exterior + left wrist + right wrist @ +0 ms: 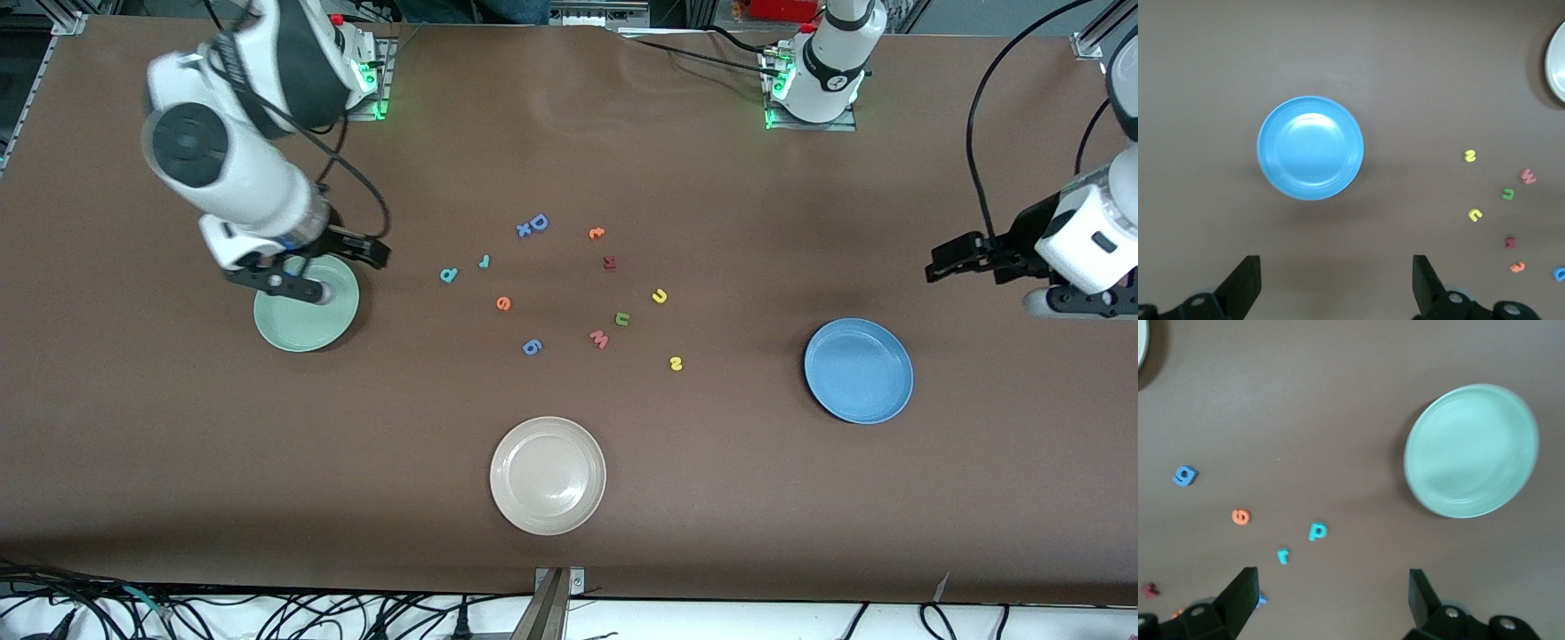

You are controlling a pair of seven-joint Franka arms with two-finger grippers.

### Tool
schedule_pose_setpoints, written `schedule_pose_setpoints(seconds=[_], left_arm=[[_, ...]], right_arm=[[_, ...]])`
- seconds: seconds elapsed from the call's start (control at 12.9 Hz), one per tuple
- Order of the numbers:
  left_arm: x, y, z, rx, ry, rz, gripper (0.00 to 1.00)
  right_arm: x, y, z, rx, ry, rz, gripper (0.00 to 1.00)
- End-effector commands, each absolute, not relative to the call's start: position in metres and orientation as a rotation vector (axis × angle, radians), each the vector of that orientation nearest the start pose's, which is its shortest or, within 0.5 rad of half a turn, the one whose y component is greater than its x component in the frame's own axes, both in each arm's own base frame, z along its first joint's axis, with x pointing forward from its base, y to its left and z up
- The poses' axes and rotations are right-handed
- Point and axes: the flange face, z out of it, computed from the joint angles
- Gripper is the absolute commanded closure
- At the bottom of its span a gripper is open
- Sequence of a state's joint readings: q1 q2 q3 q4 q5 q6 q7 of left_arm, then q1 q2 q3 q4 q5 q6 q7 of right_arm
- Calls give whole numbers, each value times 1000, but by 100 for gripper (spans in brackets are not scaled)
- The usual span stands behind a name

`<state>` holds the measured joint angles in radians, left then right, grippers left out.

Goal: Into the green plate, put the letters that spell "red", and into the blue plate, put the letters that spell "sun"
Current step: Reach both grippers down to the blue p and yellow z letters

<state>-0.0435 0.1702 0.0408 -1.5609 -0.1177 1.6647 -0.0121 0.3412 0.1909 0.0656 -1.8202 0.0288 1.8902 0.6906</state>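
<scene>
Both plates lie flat; left gripper (1331, 287) and right gripper (1331, 603) jaws wide.

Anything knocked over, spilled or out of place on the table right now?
Nothing stands out. The green plate, blue plate and beige plate sit flat and empty; the small letters lie loose between them, none moved into a plate yet.

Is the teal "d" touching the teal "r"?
Apart. The right wrist view shows bare table between the teal "d" and the teal "r".
</scene>
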Motion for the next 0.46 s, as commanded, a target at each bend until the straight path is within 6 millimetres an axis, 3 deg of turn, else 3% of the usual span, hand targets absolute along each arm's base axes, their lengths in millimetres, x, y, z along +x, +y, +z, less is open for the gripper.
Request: schedule_pose_setpoints(seconds=[0.0,0.08,0.39], left_arm=[[621,-47,515,-3265,62,132,0],[622,-57,512,-3261,82,131,0],[628,-87,497,-3255,147,113,0]], right_arm=[[532,258,383,-3102,616,161,1],[523,265,362,-3097,670,165,1],[486,251,251,-3031,778,66,5]])
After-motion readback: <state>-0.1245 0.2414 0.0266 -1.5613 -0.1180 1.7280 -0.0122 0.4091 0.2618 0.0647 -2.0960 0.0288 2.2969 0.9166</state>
